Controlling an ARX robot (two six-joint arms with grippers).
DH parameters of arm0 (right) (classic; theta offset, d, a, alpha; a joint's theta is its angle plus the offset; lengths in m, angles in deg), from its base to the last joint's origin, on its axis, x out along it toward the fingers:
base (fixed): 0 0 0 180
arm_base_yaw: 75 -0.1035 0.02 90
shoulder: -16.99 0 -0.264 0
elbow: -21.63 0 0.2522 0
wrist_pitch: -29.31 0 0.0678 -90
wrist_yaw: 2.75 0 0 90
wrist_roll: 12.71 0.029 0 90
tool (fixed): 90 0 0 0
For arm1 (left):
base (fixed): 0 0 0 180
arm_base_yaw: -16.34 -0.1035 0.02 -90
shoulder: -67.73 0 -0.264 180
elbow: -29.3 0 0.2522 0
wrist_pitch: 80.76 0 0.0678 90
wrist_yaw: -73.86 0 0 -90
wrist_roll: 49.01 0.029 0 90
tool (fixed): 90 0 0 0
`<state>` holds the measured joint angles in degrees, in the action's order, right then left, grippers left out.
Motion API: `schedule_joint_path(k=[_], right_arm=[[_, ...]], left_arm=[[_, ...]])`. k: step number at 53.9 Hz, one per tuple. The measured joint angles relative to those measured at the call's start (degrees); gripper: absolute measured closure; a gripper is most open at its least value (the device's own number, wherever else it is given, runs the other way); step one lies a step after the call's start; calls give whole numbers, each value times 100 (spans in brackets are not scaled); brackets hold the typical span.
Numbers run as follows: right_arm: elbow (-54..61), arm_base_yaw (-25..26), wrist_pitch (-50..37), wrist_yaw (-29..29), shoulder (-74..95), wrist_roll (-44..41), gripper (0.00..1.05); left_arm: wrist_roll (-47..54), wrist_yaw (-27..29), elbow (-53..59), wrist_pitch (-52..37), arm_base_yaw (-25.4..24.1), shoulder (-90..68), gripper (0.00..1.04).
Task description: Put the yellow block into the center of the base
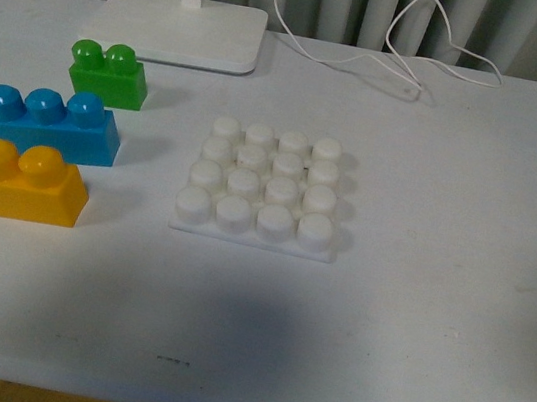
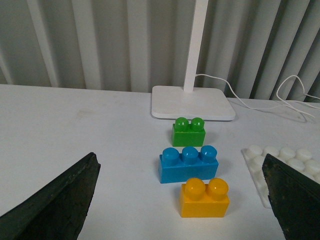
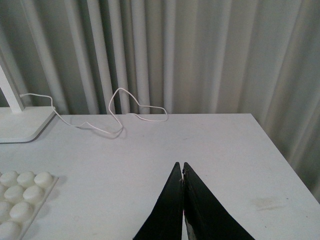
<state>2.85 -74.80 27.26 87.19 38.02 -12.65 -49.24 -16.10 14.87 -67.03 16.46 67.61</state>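
Ahead of your left gripper, fingers spread wide, yellow block upright on the table, blue brick just behind it, green brick farther back, base near its right, your right gripper pressed closed.

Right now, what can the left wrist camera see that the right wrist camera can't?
Only the left wrist view: the yellow block, blue brick and green brick, framed by the open left pincer.
Only the right wrist view: the shut right pincer and a side edge of the table.
Both: part of the studded base, the lamp foot, its white cable and the curtain.
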Motion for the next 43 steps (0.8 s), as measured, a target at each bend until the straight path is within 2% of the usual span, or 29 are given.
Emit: schedule_joint_path(k=[33,39,43], right_arm=[[470,0,557,0,-1099,-2,104],[466,-2,1493,-2,-1832,-2,104],[466,-2,1547,-2,-2061,-2,104]], left_arm=[[2,-2,-2,0,0,0,6],[2,4,-2,0,0,0,6],[2,2,0,0,0,-2,6]])
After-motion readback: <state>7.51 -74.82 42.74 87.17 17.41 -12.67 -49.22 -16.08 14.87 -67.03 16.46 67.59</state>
